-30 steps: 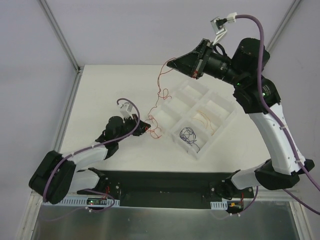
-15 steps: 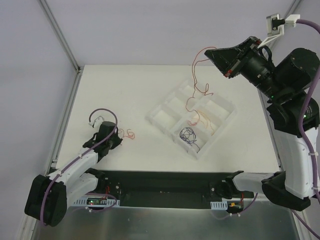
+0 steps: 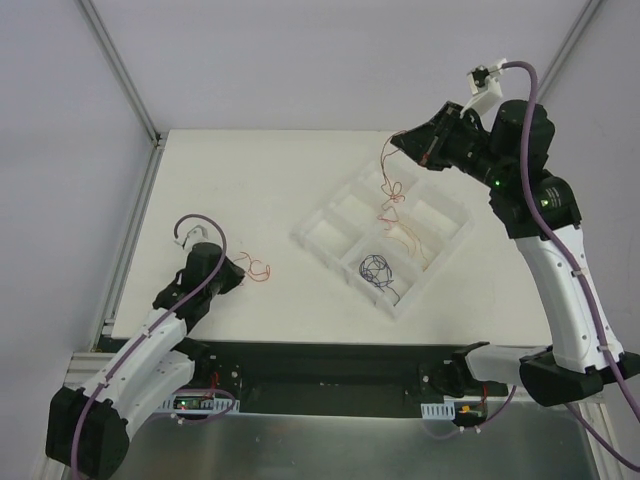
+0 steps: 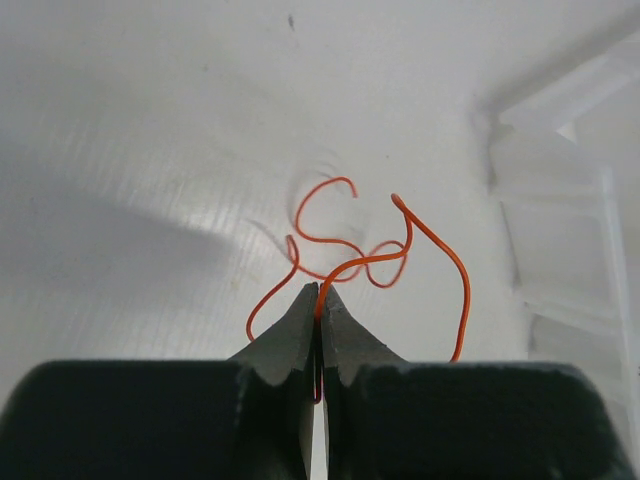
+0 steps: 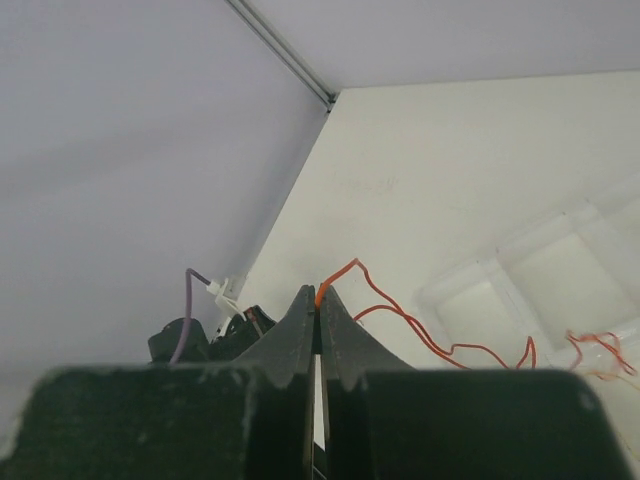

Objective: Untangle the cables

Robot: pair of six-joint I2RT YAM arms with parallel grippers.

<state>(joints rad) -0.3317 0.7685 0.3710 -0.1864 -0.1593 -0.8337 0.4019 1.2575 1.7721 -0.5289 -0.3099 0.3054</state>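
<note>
My left gripper (image 3: 238, 272) lies low on the table at the left, shut on a short curly red-orange cable (image 3: 258, 268). The left wrist view shows the tips (image 4: 319, 290) pinching this cable (image 4: 345, 243) as it loops over the white table. My right gripper (image 3: 405, 140) is raised at the back right, shut on a second red-orange cable (image 3: 388, 180) that hangs down over the far compartments of the white tray (image 3: 322, 236). The right wrist view shows the tips (image 5: 318, 296) clamped on this cable (image 5: 400, 312). A dark blue cable (image 3: 378, 270) and a tan cable (image 3: 410, 240) lie in tray compartments.
The divided tray sits right of the table's centre, turned diagonally; it also shows in the left wrist view (image 4: 560, 200) and the right wrist view (image 5: 530, 265). A metal frame rail (image 3: 135, 235) runs along the table's left edge. The left arm (image 5: 200, 335) shows below the right gripper.
The two red-orange cables have come apart. My left gripper pulled its cable back to the left; my right gripper swung right, then came down over the tray with its cable.
</note>
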